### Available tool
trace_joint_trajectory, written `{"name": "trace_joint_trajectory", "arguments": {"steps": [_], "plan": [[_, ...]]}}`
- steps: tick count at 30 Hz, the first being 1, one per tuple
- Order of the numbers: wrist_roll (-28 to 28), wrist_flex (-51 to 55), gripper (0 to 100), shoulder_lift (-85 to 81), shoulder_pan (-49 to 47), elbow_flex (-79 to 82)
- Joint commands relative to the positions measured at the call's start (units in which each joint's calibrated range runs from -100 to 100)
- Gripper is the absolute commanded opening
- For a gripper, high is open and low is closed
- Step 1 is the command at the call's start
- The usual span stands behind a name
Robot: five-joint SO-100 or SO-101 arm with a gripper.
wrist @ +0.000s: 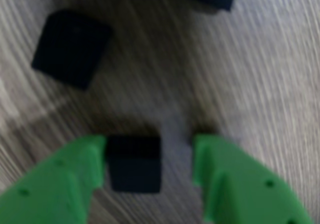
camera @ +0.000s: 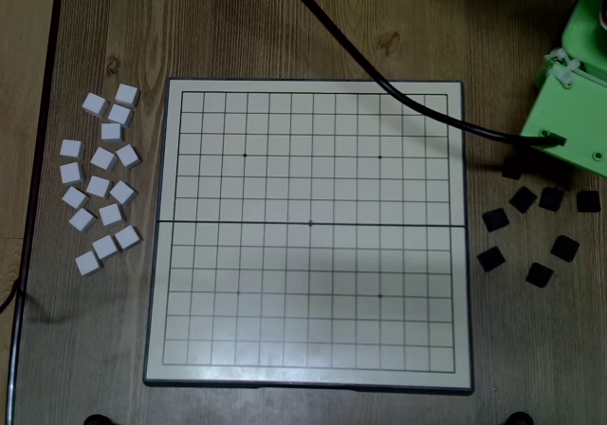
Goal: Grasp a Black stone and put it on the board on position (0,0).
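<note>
Black stone sits between spread gripper fingers, touching the left one; not yet pinched, board empty.

No text, number, label or brand can be read in either view. The board carries only a printed grid of thin lines with a few small dots on some crossings, and no letters or digits stand along its edges. The black cubes and the white cubes have plain faces without any mark. The wrist view is too blurred to read anything.
</note>
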Motion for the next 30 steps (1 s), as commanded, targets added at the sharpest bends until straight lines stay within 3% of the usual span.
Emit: {"name": "trace_joint_trajectory", "arguments": {"steps": [1, 30], "plan": [[-0.4, -0.7, 12, -2.2, -1.2, 0.2], [-0.6, -0.8, 6, -3.1, -2.1, 0.5]]}}
